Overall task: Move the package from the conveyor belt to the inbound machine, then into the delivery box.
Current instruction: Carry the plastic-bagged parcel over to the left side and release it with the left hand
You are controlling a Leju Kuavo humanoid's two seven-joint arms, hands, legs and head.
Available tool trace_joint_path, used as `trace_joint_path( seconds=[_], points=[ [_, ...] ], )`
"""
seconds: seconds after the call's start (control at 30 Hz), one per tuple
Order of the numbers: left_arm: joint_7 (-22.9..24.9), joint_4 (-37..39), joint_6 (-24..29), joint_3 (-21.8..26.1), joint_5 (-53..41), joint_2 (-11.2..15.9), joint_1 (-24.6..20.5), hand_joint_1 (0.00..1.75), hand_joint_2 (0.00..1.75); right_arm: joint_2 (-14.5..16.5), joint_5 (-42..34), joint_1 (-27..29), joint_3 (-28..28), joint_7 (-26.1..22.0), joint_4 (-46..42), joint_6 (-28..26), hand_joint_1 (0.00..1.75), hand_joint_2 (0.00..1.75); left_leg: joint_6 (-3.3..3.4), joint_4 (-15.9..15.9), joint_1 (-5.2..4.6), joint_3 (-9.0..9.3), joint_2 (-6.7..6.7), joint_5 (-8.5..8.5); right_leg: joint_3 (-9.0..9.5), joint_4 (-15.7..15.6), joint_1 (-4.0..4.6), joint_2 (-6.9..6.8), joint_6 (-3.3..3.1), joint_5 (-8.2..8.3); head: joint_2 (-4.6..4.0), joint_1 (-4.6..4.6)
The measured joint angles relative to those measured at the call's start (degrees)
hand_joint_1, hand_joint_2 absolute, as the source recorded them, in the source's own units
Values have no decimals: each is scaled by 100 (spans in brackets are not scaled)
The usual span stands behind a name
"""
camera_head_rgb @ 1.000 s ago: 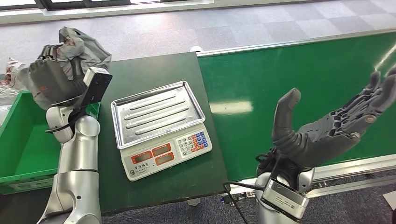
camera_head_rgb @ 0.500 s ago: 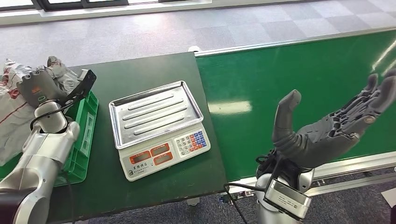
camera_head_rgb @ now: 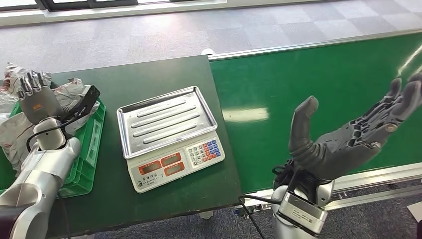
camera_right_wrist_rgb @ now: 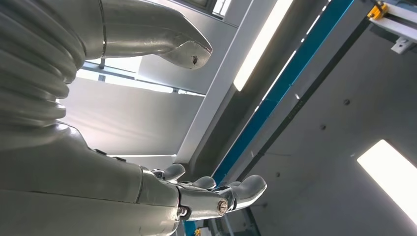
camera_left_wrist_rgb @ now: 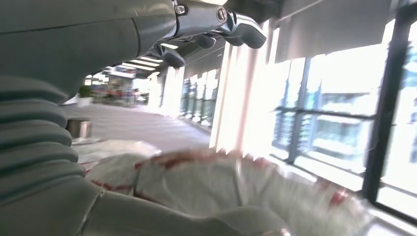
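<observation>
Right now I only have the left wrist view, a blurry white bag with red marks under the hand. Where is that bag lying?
Observer: In the head view, the package lies across the green delivery box, at the table's left end beside the scale.
Operator: Anything on the scale?
Observer: No, the scale has a bare steel tray.
Operator: And the right hand?
Observer: The right hand is open, palm up, above the green conveyor belt, holding nothing.

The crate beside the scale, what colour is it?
Green: the crate shows best in the head view.
</observation>
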Motion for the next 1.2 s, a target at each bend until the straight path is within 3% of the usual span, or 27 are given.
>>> trace_joint_path(
  seconds=[0.03,0.1,0.17,0.2,0.23,0.3,0.37,0.43,0.57,0.7,0.77,0.93,1.1,1.2],
  points=[
    [-671,-496,44,311,140,-166,107,0,0,-1,7,-3,3,8,7,0,0,175,2,4,2,-13,-4,4,-7,0,3,-3,1,2,0,1],
    [-2717,-1506,91,1249,922,-589,182,0,0,-1,19,-14,16,14,45,4,0,175,5,10,8,-45,-12,6,-17,1,8,-11,5,8,0,19],
    [-5071,-2489,73,2408,2618,-1024,235,0,87,0,35,-26,30,22,111,11,0,175,2,6,2,-44,39,-18,-17,1,-5,36,4,12,0,37],
    [-5834,-3006,53,2917,3710,-1237,325,0,131,0,39,-30,29,34,141,14,0,175,0,2,-7,-13,86,-37,-15,0,-14,80,3,11,0,39],
    [-6229,-3544,5,3337,4917,-1434,455,0,175,0,38,-30,20,49,169,14,0,175,0,-1,-14,20,130,-51,-12,-1,-20,123,3,8,0,35],
    [-6147,-4544,-351,3783,6980,-1786,829,0,175,0,-54,-30,-1,69,248,14,0,175,-1,-2,-16,76,165,-61,-9,-2,-14,162,5,-3,0,35],
    [-5854,-5387,-1064,3723,8086,-2030,1297,0,175,-4,-241,-21,5,76,379,15,0,175,-2,-2,-8,77,139,-60,-1,-3,-2,146,8,-18,0,38],
    [-5661,-5997,-1645,3059,8099,-2171,1746,0,175,-13,-397,-2,35,98,501,15,0,175,0,-1,-4,63,93,-59,15,-3,-1,103,12,-29,0,38],
    [-5602,-6643,-2421,1018,7880,-2184,2306,0,175,-43,-631,22,109,234,638,79,0,175,12,-1,-7,22,16,-56,48,-3,-12,19,24,-36,0,40],
    [-5728,-6823,-4381,-220,8052,-2193,2796,0,175,-145,-1356,177,387,382,693,581,0,175,26,-1,-14,34,8,-65,55,-4,-20,9,34,-44,0,38],
    [-5864,-6781,-4976,-709,8139,-2245,3037,0,175,-201,-1627,264,523,327,699,883,0,175,27,0,-14,44,4,-62,52,-3,-19,5,35,-45,0,38],
    [-5923,-6505,-5217,-1524,8202,-2405,3393,0,175,-326,-1715,492,693,189,699,1232,0,175,32,0,-14,40,1,-67,53,-3,-19,0,40,-53,0,39],
    [-5867,-6239,-5067,-1808,8186,-2464,3479,0,175,-373,-1420,646,716,279,698,1183,0,175,32,0,-13,38,1,-69,54,-4,-19,-2,40,-54,0,38],
    [-5829,-6137,-4902,-1833,8143,-2480,3496,0,44,-392,-1346,694,716,308,698,1156,0,175,31,-1,-13,38,1,-69,55,-3,-19,-3,40,-53,0,38]
  ],
)
